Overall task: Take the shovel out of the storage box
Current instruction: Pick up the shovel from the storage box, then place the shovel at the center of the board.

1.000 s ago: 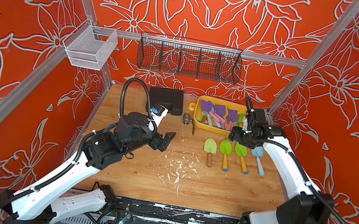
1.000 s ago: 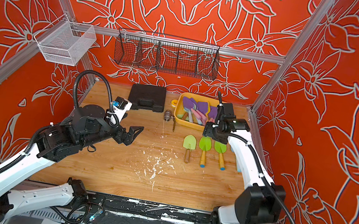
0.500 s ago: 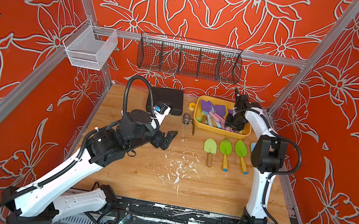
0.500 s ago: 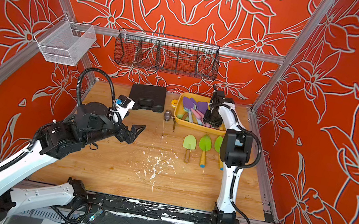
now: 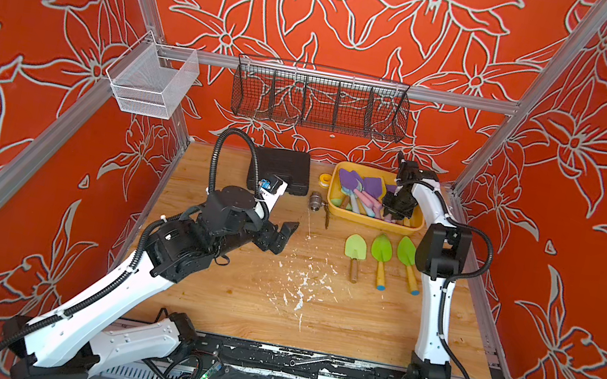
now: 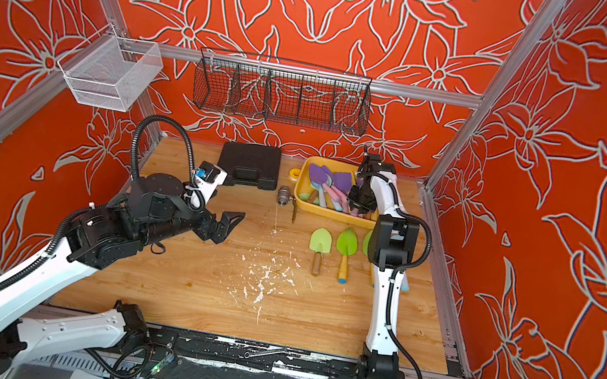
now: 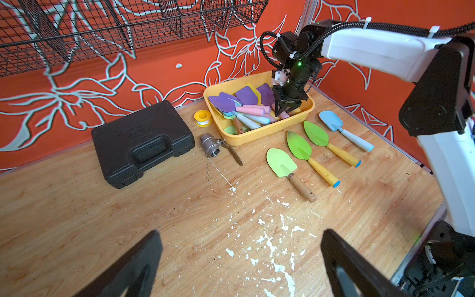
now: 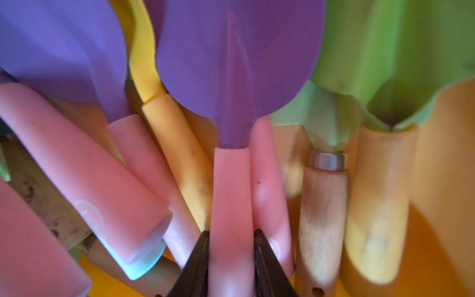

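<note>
Storage box (image 5: pixel 372 223) full of shovels (image 5: pixel 365 201); right hand (image 8: pixel 231 234) pinching pink-handled purple shovel (image 8: pixel 231 64); left hand (image 7: pixel 240 236) wide.

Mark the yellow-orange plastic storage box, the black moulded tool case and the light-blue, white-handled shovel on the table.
Yellow-orange plastic storage box (image 7: pixel 249 138): left wrist view, front wall.
Black moulded tool case (image 7: pixel 138 131): left wrist view, lid.
Light-blue, white-handled shovel (image 7: pixel 331 119): left wrist view, blade.

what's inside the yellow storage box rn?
In the storage box: a pile of shovels, purple blades with pink handles on top, green and wooden-handled ones beneath. Right gripper grips one purple shovel by its pink handle. Box floor mostly covered.
</note>
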You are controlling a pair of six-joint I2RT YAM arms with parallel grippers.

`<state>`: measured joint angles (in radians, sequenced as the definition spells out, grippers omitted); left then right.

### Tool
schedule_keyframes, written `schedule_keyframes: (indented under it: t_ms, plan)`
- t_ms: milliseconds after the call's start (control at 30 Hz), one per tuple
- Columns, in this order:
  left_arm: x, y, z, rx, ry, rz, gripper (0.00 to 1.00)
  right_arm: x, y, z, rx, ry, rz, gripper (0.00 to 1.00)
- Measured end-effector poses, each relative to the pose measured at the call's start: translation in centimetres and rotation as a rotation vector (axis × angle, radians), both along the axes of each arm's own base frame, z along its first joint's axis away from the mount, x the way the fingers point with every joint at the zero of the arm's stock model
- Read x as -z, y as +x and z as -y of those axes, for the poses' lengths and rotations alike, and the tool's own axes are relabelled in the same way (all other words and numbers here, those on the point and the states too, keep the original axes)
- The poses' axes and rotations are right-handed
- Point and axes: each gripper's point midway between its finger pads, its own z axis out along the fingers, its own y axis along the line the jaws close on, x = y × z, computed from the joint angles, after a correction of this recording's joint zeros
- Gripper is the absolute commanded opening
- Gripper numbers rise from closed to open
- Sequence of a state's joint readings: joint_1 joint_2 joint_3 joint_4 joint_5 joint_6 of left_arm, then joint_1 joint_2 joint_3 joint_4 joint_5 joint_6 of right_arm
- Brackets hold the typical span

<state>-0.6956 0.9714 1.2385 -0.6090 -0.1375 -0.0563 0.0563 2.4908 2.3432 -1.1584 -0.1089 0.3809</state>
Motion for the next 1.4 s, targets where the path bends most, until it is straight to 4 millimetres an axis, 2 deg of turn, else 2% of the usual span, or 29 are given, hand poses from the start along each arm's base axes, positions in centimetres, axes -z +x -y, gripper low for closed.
schedule_keyframes:
  t_ms: [167, 367, 500, 700, 800, 1100, 1200, 1400]
  plan:
    - [0.0, 0.0, 0.0, 0.000, 0.001, 0.000, 0.97, -0.1, -0.1, 0.0, 0.000, 0.003, -0.003, 0.01]
    - [0.0, 0.0, 0.0, 0.000, 0.000, 0.000, 0.97, -1.2, -0.6, 0.0, -0.008, 0.001, -0.005, 0.00]
    - [-0.1, 0.0, 0.0, 0.000, -0.001, 0.002, 0.97, -3.8, -1.2, 0.1, -0.018, 0.002, 0.021, 0.00]
    - [-0.5, -0.4, -0.3, 0.000, -0.013, 0.016, 0.97, -9.4, -2.2, 0.1, -0.034, 0.022, 0.110, 0.00]
    - [-0.5, -0.6, -0.5, 0.000, -0.016, 0.021, 0.97, -10.9, -2.6, 0.1, -0.033, 0.034, 0.135, 0.00]
    - [-0.5, -0.8, -0.7, 0.001, -0.016, 0.026, 0.97, -10.2, -3.8, -0.4, -0.030, 0.084, 0.102, 0.00]
    - [-0.6, -0.9, -0.7, 0.001, -0.018, 0.029, 0.97, -10.2, -5.6, -0.9, -0.019, 0.121, 0.094, 0.00]
    - [-0.7, -1.0, -1.0, -0.005, -0.021, 0.038, 0.97, -12.2, -12.1, -1.6, 0.026, 0.192, 0.179, 0.00]
